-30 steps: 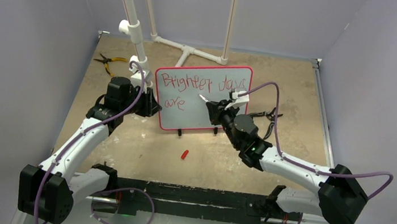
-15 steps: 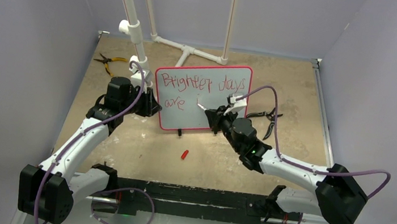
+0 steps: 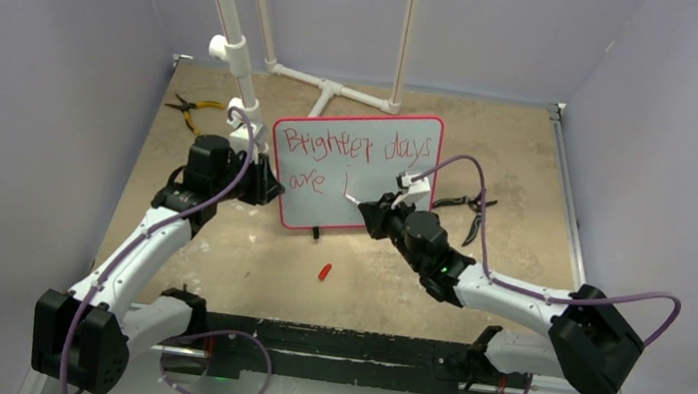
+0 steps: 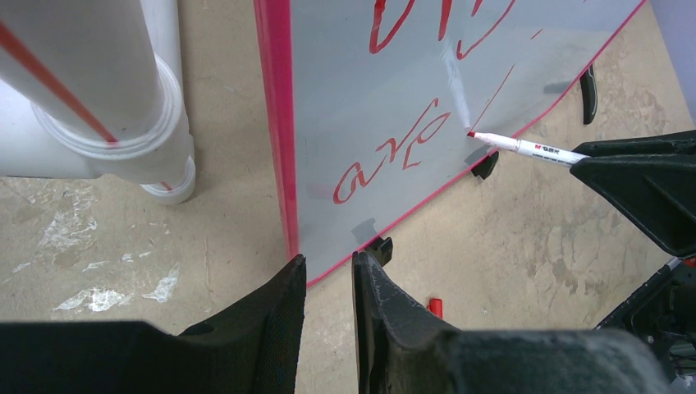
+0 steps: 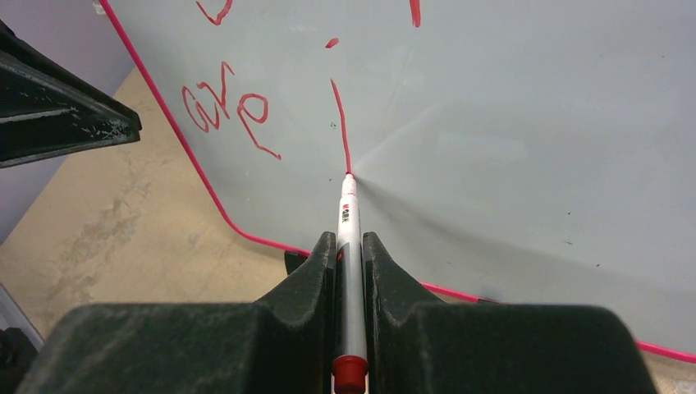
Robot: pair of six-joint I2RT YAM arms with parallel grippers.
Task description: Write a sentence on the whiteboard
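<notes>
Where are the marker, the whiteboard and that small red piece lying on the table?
marker [image 5: 348, 222]: right wrist view, on its white barrel.
whiteboard [image 3: 323, 212]: top view, on bare white surface below the writing.
small red piece [image 3: 324, 272]: top view, on its middle.

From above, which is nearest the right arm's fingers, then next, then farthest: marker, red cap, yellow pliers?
1. White marker with red tip: held between the right fingers.
2. Small red plastic cap: on the table, toward the bases.
3. Yellow-handled metal pliers: far back left.

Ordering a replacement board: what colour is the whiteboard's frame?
Red, a thin rim around the whiteboard; clearest in the left wrist view.
</notes>
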